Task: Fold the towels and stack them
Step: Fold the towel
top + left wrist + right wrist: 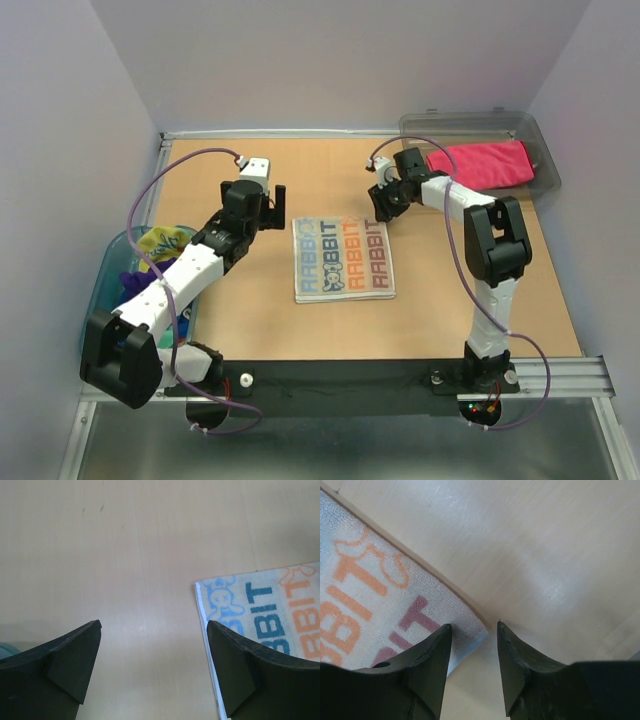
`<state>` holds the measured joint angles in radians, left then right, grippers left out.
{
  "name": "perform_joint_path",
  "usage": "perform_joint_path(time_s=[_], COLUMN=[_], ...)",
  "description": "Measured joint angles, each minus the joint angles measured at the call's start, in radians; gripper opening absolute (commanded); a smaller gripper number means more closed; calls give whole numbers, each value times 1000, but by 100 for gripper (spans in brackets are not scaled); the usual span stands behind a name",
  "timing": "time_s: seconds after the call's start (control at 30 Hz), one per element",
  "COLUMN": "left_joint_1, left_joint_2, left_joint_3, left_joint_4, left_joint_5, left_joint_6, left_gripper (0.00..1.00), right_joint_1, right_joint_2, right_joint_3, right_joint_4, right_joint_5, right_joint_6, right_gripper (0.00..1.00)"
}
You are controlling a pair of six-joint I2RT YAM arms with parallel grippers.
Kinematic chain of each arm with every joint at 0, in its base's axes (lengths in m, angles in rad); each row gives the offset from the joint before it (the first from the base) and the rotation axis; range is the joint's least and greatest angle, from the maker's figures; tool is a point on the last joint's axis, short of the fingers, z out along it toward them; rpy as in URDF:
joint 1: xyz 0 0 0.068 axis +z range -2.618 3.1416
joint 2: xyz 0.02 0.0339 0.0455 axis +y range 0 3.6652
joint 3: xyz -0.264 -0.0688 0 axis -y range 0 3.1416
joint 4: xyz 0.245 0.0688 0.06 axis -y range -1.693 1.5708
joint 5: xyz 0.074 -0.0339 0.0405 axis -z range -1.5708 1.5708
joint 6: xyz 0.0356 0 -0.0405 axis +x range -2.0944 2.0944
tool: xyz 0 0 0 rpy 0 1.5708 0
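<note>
An unfolded striped towel point(343, 259) with big letters lies flat in the middle of the table. My left gripper point(272, 200) hovers open just left of its far left corner, over bare wood; in the left wrist view the gripper point(152, 625) holds nothing and the towel's edge point(265, 605) runs under the right finger. My right gripper point(383, 205) is at the far right corner. In the right wrist view its jaws point(474, 625) stand apart, with the towel's corner point(375, 595) lying flat beneath the left finger, not gripped. A magenta pink towel point(480, 163) lies in the bin. Yellow point(165, 240) and purple point(135, 285) towels sit in the tub.
A clear grey plastic bin point(540, 150) stands at the back right corner. A blue-rimmed tub point(105, 290) sits at the left edge, partly under my left arm. White walls close the table on three sides.
</note>
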<state>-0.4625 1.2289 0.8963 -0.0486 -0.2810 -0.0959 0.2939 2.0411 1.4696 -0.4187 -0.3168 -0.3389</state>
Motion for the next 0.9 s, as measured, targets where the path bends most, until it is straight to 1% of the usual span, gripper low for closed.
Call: perform_joint_path(time_s=[0.17,0.33,0.37,0.4,0.5,0.53,0.67,0.7,0.77,0.9], left_joint_1=[0,0,0,0,0,0,0,0,0,15], left_joint_2=[0,2,6,17,68,109,235,277,329,468], left_joint_3=[0,-5,-5,-3,17,34,93,116,148,248], left_joint_4=[6,25,32,37,36,36,39,35,34,35], left_joint_5=[19,71,79,87,94,96,98,98,101,159], left_joint_6=[19,47,53,65,84,92,118,130,148,202], left_gripper=[99,99,99,99,99,99,98,96,94,84], right_joint_1=[0,-1,-1,-2,-5,-5,-5,-5,-5,-5], right_joint_2=[32,41,41,41,42,42,42,42,42,42], right_joint_3=[18,22,22,22,21,20,12,12,10,10], right_joint_4=[-1,4,4,4,0,-1,-1,-1,-1,-1], right_joint_5=[-4,-20,-23,-26,-39,-42,-49,-50,-49,-49], right_joint_6=[-8,-23,-25,-29,-36,-37,-50,-52,-56,-64], right_gripper=[47,46,43,37,29,24,13,8,4,3])
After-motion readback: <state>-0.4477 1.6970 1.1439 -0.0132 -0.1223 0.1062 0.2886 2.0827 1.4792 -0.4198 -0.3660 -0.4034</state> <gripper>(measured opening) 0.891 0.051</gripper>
